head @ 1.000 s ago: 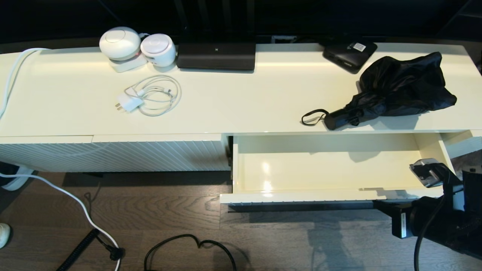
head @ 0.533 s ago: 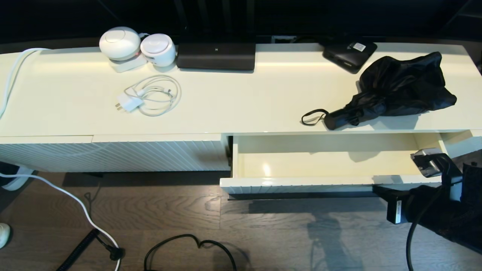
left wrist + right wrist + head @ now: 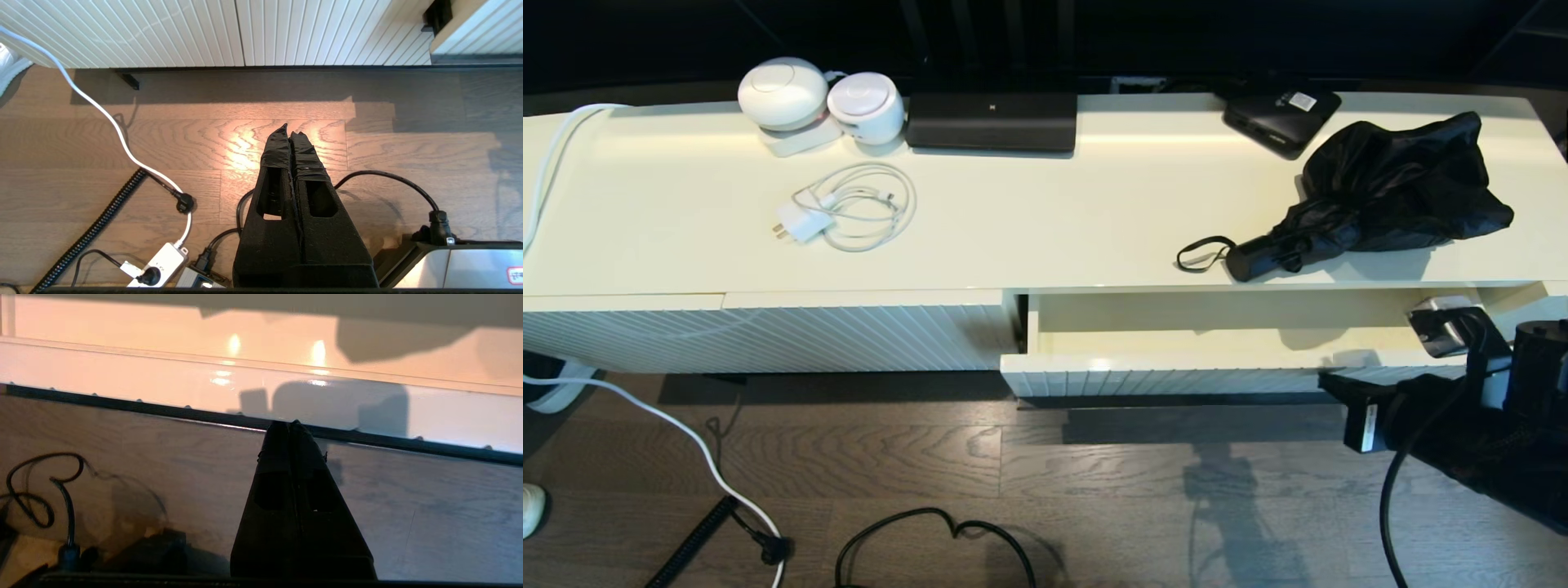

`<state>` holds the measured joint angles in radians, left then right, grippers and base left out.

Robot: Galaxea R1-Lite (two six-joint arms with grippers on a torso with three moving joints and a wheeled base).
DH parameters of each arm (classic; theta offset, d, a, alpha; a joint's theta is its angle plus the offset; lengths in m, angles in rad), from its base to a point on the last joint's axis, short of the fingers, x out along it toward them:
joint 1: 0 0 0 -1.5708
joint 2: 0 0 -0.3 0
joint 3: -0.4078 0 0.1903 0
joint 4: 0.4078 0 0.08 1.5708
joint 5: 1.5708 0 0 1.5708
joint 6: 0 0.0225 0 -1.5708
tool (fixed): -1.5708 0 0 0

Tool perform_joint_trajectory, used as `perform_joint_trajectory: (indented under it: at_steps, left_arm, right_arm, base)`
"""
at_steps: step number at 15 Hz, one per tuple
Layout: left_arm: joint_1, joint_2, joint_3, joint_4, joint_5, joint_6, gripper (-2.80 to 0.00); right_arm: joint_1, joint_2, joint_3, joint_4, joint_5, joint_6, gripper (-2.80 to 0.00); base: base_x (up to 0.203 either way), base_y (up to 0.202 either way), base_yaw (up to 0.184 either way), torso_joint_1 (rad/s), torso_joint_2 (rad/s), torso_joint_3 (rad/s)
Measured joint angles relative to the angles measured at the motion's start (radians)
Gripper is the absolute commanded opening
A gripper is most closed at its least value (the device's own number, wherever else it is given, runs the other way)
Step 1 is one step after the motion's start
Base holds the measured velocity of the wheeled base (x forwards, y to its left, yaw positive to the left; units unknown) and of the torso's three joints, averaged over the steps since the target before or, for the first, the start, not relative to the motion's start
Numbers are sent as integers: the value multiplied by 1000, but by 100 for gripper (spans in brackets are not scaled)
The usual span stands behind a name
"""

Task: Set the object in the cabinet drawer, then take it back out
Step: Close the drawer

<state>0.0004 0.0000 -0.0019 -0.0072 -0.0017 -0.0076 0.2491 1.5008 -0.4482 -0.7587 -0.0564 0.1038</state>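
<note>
The object, a black folding umbrella (image 3: 1388, 192), lies on the cabinet top at the right, its handle and wrist loop pointing toward the front edge. Below it the cabinet drawer (image 3: 1176, 380) stands partly out, with only a narrow strip of its glossy inside showing. My right gripper (image 3: 1327, 382) is shut, and its tips rest against the right part of the drawer front. In the right wrist view the shut gripper (image 3: 289, 424) touches the ribbed drawer front with nothing between its fingers. My left gripper (image 3: 289, 130) is shut and hangs high over the wooden floor.
A flat black box with a white sticker (image 3: 1282, 114) sits behind the umbrella. A black bar-shaped device (image 3: 992, 121), two white round devices (image 3: 784, 94) and a white charger with coiled cable (image 3: 849, 208) lie further left. Cables (image 3: 931, 531) cross the floor.
The drawer has slid inward toward the cabinet, and my shut right gripper has moved forward with its front. The umbrella has stayed put on top.
</note>
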Motion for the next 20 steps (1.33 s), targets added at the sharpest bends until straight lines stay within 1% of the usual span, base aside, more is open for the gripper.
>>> perform_joint_trajectory:
  at_steps: [2,8,12,16,20]
  left_arm:
    - [0,0,1,0,0,1,-280]
    - [1,0,1,0,0,1,-280]
    - [0,0,1,0,0,0,-280]
    - [0,0,0,0,0,0,-280]
    - [0,0,1,0,0,0,-280]
  right_arm:
    - [0,8,-9,-35,-33,0,-280]
    - [0,44,-9,-81,-41,3,-280]
    - [0,114,2,-227,-56,3,-280]
    - [1,150,-9,-313,-94,1,-280]
    - [1,184,-11,-403,-106,0,-280]
  base:
    - [0,0,0,0,0,0]
    - [0,0,0,0,0,0]
    - [0,0,0,0,0,0]
    - [0,0,0,0,0,0]
    - [0,0,0,0,0,0]
